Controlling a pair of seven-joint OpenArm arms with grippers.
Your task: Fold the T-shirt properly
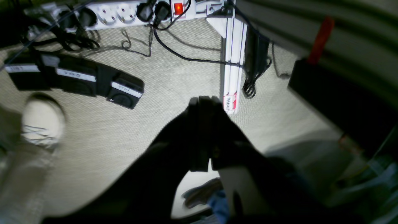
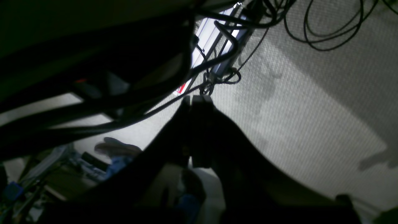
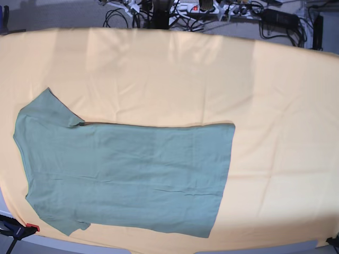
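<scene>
The left gripper (image 1: pixel 203 101) hangs over pale woven carpet (image 1: pixel 174 84), its dark jaws pressed together with nothing between them. A white power strip (image 1: pixel 124 12) with a lit red switch lies along the top edge, black cables trailing from it. Three black foot pedals (image 1: pixel 77 81) (each with a white label) sit to the left, near a white shoe (image 1: pixel 42 121). A white aluminium leg (image 1: pixel 233 62) stands just beyond the gripper.
</scene>
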